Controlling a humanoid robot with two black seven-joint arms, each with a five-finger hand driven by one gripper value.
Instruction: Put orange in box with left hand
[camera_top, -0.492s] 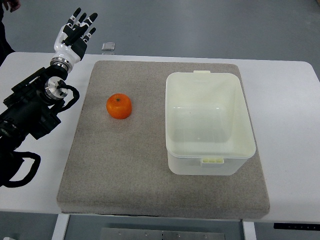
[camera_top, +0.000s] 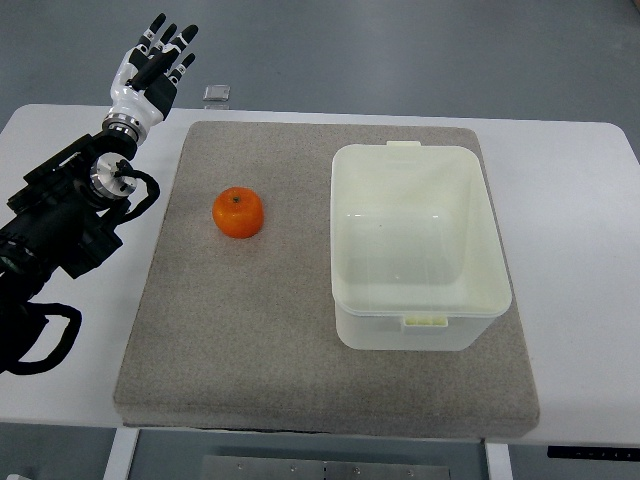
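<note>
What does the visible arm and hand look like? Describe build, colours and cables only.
The left hand has a white palm shell and fingers banded black and white with black tips. A metal wrist ring joins it to a black, blocky arm, which has a round silver joint and looping black cables.

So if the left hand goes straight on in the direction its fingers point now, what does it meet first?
Probably nothing. The left hand points up and away past the table's far edge, toward bare floor. The orange lies off to its side, not in that line. Height is unclear.

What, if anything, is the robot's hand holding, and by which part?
Nothing is held. The left hand is open above the table's far left corner, apart from the round orange fruit lying on the grey mat.
</note>
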